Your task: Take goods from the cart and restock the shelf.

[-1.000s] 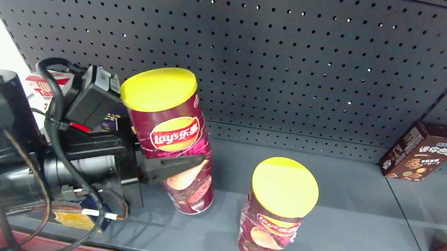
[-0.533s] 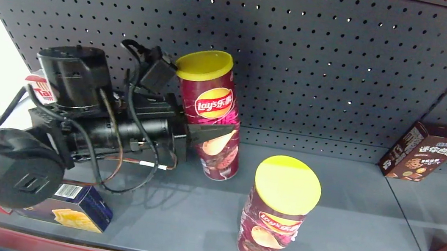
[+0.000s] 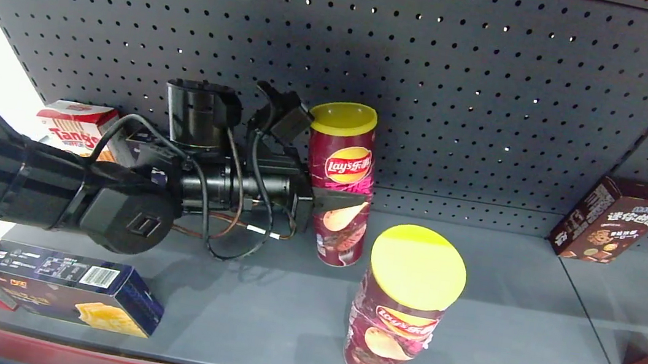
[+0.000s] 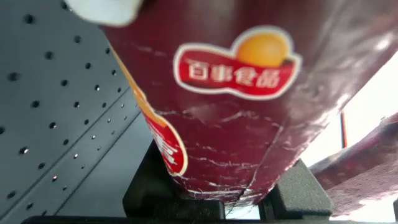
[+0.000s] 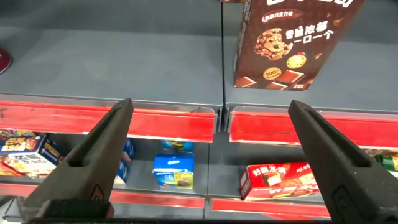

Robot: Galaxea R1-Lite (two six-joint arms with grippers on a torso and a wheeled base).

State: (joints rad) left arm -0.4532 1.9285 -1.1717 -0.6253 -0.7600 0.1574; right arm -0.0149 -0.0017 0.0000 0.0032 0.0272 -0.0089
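Maroon and glossy under a yellow plastic lid, the chip can (image 3: pixel 344 161) is standing upright far back on the grey shelf (image 3: pixel 258 316), close to the pegboard back panel (image 3: pixel 433 96), as the left gripper (image 3: pixel 341 206) is clamping it around the lower half of its body, below the label; whether its base is resting on the shelf or hanging just above it cannot be told. A second can (image 3: pixel 401 306) of the same kind is standing apart nearer the front edge, with a blue box (image 3: pixel 69 290) lying flat to the robot's left. From the left wrist, the tube's wrinkled wrap is bulging between two black fingers (image 4: pixel 297 190) that are pressing it from either side near its foot. From the right wrist, the right gripper (image 5: pixel 210 109) is hanging empty with its fingers spread wide before the red shelf edge (image 5: pixel 155 118), below a brown cookie box (image 5: pixel 289 43). By its look the can is light and fairly stiff, though a thin cardboard wall is likely to dent under a hard squeeze, the film looks slick, and the chips inside are breakable. Tall and narrow, it is apt to tip, so a moderate hold on the mid-body, never on the lid, seems the safest place to take it.
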